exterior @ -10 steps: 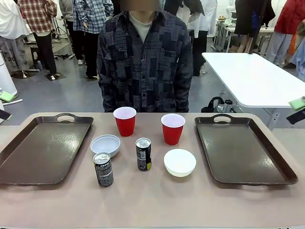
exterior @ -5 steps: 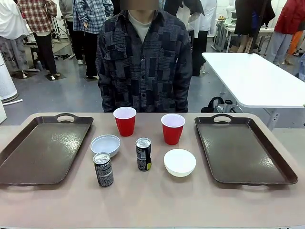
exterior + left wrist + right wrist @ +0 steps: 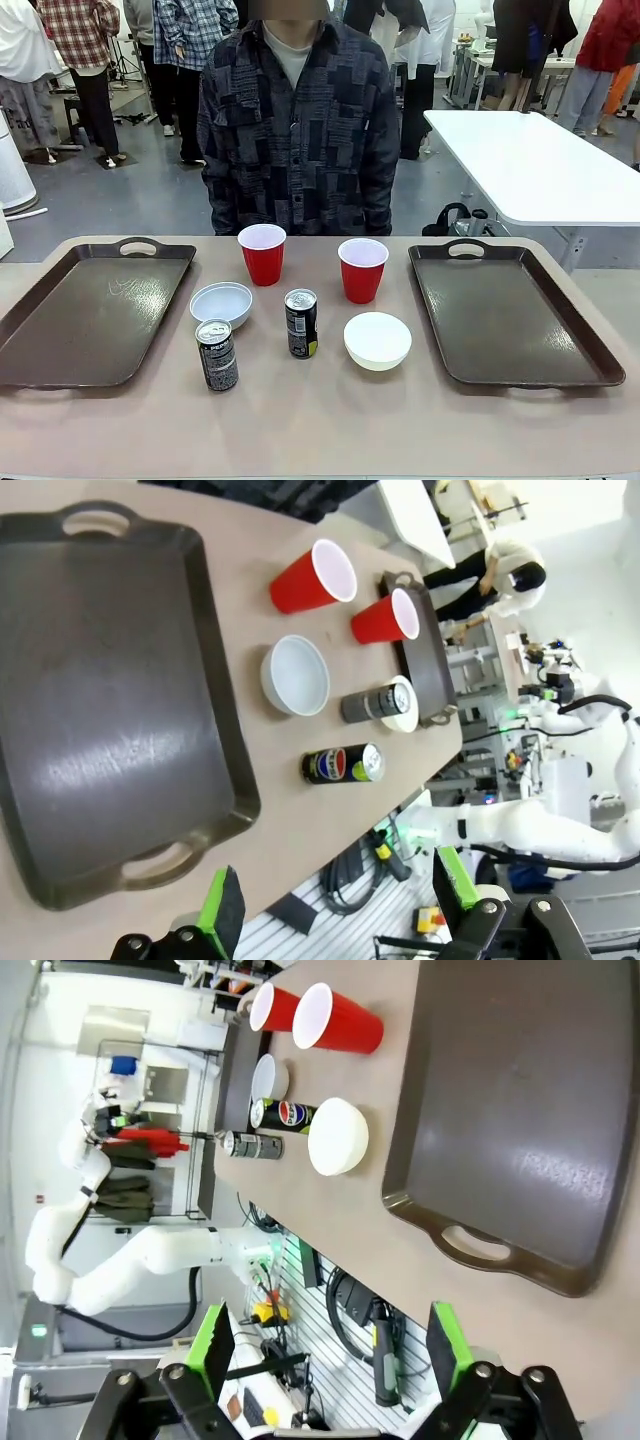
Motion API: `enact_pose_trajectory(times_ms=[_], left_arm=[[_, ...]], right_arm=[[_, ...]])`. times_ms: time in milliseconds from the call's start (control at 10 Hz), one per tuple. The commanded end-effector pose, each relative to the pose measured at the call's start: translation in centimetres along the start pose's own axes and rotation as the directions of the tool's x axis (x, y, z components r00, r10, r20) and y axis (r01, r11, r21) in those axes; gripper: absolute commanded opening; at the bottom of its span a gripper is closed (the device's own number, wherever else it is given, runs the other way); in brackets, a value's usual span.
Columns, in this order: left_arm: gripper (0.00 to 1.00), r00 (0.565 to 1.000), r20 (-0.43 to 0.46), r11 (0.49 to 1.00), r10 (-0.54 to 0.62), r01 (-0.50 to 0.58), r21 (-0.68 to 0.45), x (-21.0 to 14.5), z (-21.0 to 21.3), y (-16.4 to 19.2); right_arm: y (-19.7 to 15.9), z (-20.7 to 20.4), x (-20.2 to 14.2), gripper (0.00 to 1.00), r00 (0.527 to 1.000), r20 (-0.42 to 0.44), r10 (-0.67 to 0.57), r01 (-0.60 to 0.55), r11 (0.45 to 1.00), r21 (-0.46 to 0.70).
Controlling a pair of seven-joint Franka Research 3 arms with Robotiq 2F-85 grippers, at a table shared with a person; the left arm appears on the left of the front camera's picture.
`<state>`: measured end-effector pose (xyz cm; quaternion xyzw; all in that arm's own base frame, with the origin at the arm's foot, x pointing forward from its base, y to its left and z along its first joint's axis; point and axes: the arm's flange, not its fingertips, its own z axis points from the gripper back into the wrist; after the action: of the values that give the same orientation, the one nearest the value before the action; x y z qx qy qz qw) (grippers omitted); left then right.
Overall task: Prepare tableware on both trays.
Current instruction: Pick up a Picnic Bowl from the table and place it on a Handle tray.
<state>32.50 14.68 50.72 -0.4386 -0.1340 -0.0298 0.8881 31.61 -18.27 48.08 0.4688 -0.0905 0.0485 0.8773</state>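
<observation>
Front view: two cups [image 3: 262,258] [image 3: 362,273], bowls [image 3: 221,303] [image 3: 377,341], cans [image 3: 217,357] [image 3: 301,325]

The left tray [image 3: 90,320] and right tray [image 3: 510,315] lie bare — open from above. Between them the cups [image 3: 262,255] [image 3: 362,270], bowls [image 3: 221,303] [image 3: 377,340] and cans [image 3: 217,355] [image 3: 301,323] crowd the table [image 3: 320,430] with narrow gaps; its near strip is free. A person [image 3: 300,130] stands close behind the far edge.

A dark brown tray [image 3: 110,710] fills the frame's left, with two red cups [image 3: 312,578], a white bowl [image 3: 296,675] and two cans [image 3: 343,764] grouped toward centre, above the left gripper [image 3: 337,895], jaws spread wide at bottom.
</observation>
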Motion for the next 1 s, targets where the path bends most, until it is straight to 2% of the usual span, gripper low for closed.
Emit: enact_pose_trajectory(times_ms=[0, 200, 300, 900], left_arm=[[1.00, 0.999, 0.028, 0.999, -0.028, 0.027, 0.044, -0.36, -0.35, 0.23], [1.00, 0.998, 0.012, 0.993, -0.060, 0.059, 0.098, -0.66, -0.22, 0.48], [1.00, 1.000, 0.020, 1.000, -0.007, 0.007, 0.026, 0.08, 0.37, -0.12], [1.00, 1.000, 0.020, 1.000, -0.007, 0.007, 0.026, 0.08, 0.37, -0.12]], right_arm=[[-0.44, -0.47, -0.08, 1.00, 0.999, 0.040, -0.025, 0.026, 1.000, -0.014], [-0.34, -0.63, 0.21, 1.00, 0.999, 0.052, -0.009, 0.012, 0.999, -0.048], [-0.49, 0.27, -0.17, 1.00, 1.000, 0.018, -0.013, 0.013, 1.000, -0.012], [-0.49, 0.27, -0.17, 1.00, 1.000, 0.018, -0.013, 0.013, 1.000, -0.012]])
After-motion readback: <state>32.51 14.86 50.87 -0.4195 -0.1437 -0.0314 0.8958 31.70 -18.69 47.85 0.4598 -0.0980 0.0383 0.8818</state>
